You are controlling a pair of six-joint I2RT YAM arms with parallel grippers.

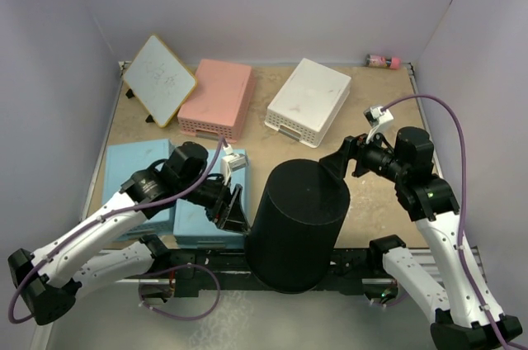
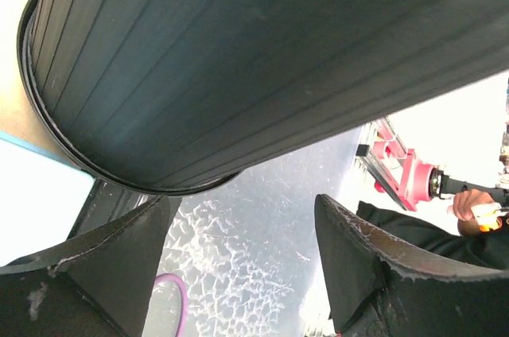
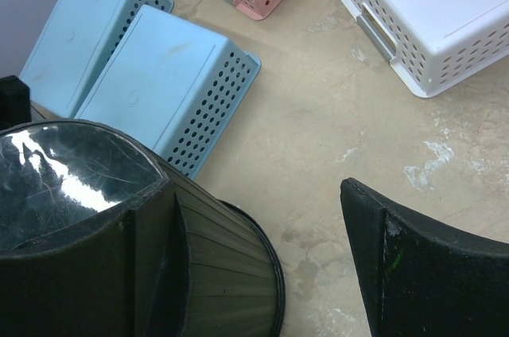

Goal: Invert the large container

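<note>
The large container is a round black ribbed tub at the near middle of the table. It stands with its closed shiny base up and its wider rim down. My left gripper is open and empty, close beside the tub's left side. In the left wrist view the ribbed wall fills the frame above the jaws. My right gripper is open and empty at the tub's upper right. In the right wrist view one finger lies close against the tub's wall.
Two blue baskets lie upside down at the left, near the left gripper. A pink basket and a white perforated basket sit at the back. A white board leans at the back left.
</note>
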